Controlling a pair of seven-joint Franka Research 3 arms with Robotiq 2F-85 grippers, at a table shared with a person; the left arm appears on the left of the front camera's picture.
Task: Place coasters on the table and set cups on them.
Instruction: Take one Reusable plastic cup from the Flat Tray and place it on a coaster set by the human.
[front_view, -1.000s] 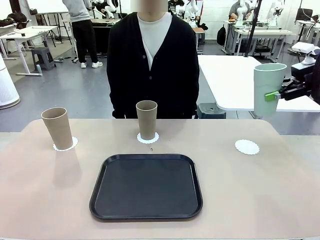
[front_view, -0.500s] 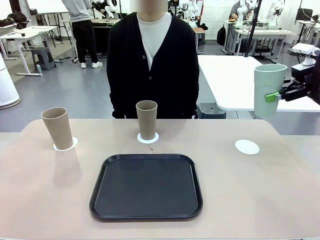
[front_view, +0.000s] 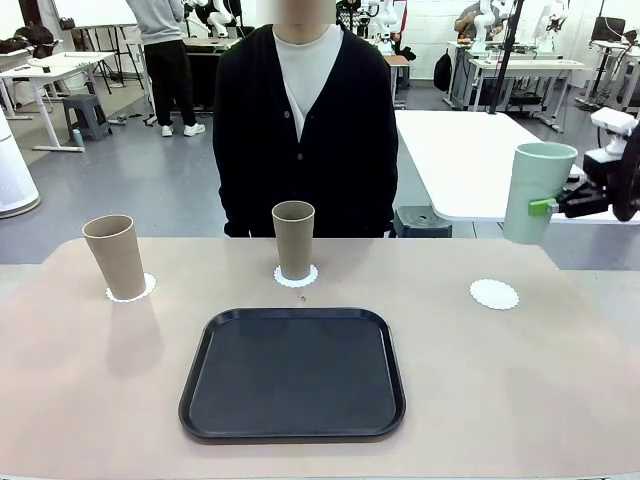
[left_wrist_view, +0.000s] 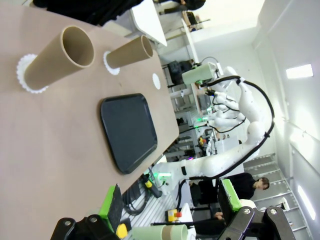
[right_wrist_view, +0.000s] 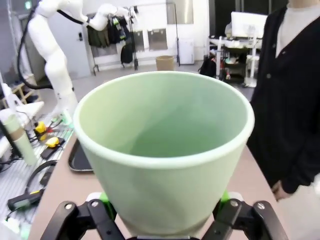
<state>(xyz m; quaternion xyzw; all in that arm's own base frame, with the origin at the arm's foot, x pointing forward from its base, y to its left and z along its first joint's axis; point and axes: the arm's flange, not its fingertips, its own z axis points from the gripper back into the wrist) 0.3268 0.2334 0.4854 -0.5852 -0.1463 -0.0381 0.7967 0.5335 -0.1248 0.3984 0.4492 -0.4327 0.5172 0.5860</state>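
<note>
Two cups (front_view: 116, 256) (front_view: 293, 238) on coasters (front_view: 131, 290) (front_view: 296, 276) behind tray (front_view: 292, 373); third coaster (front_view: 494, 294) right, bare.

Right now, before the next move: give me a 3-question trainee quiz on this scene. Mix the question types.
1. True or false: the right claw holds the mint cup in the air, clear of the table.
2. How many coasters have no cup on them?
A) none B) one C) two
3. Fill in: the black tray carries ____ cups.

Key
1. True. It is clamped on the cup's side, above the table's right end.
2. B. The bare coaster lies at the right; the left tan cup and the middle tan cup each stand on one.
3. No.
</note>
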